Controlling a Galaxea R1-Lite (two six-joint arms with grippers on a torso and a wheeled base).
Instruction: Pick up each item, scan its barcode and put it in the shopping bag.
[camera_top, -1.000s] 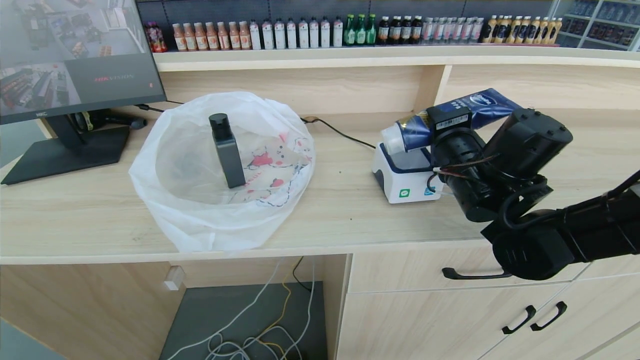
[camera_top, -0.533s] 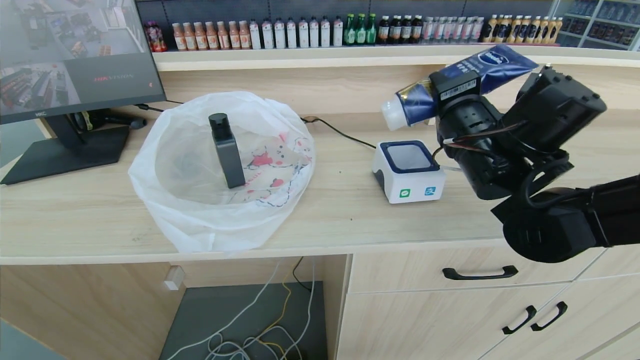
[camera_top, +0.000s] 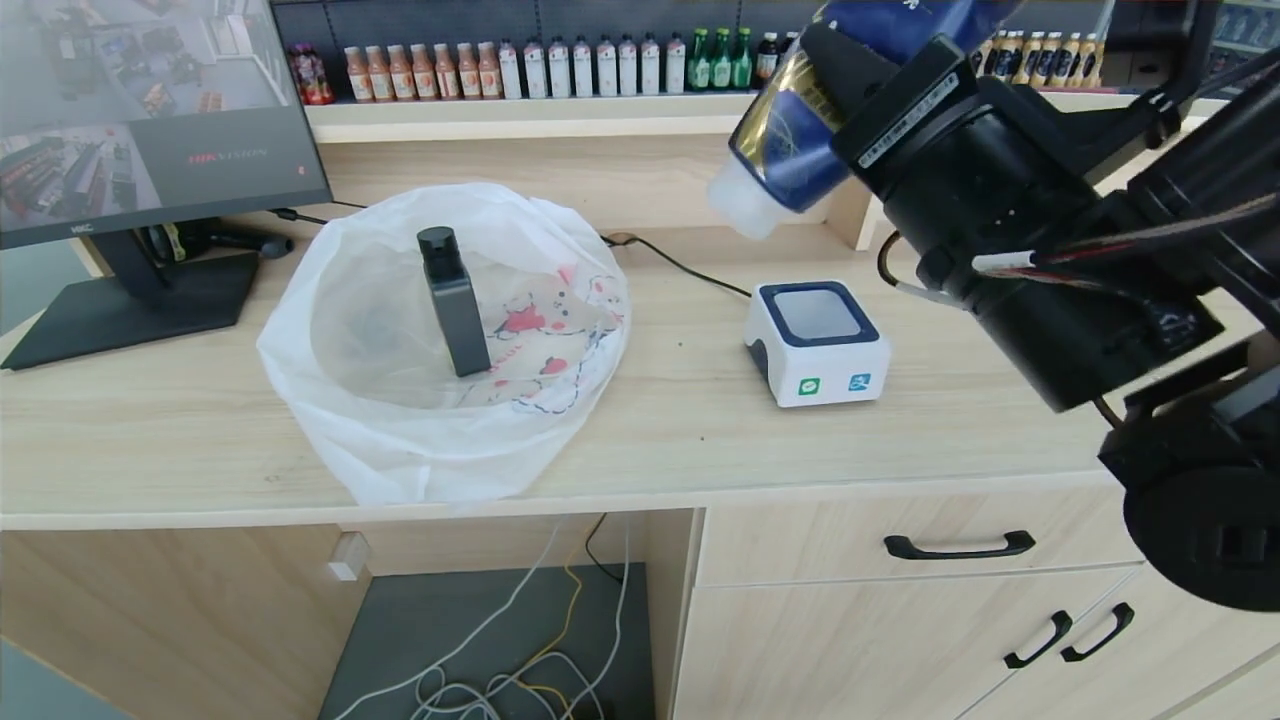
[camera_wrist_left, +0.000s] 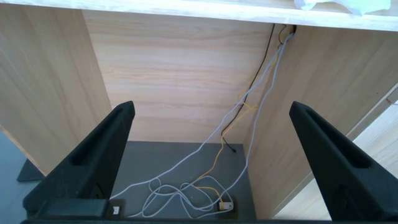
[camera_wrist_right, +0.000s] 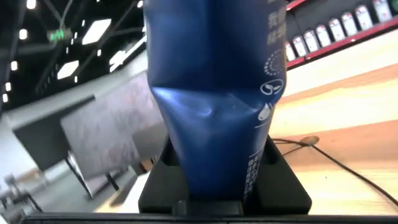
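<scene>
My right gripper (camera_top: 860, 70) is shut on a blue tube with a white cap (camera_top: 790, 140), held high above the counter, up and to the right of the bag, cap pointing down-left. In the right wrist view the blue tube (camera_wrist_right: 217, 87) sits squeezed between the fingers. The white barcode scanner (camera_top: 815, 342) stands on the counter below it. A white plastic shopping bag (camera_top: 440, 340) lies open at the left, with a dark grey bottle (camera_top: 452, 300) standing inside. My left gripper (camera_wrist_left: 211, 162) hangs open below the counter, over loose cables on the floor.
A monitor (camera_top: 150, 110) on a black stand is at the far left. A cable (camera_top: 670, 262) runs across the counter to the scanner. A raised shelf (camera_top: 600, 110) with rows of bottles lines the back. Drawers with black handles (camera_top: 955, 547) are below the counter.
My right arm has risen from just over the scanner, carrying the blue tube up and slightly left toward the bag. The bag, bottle and scanner have stayed put.
</scene>
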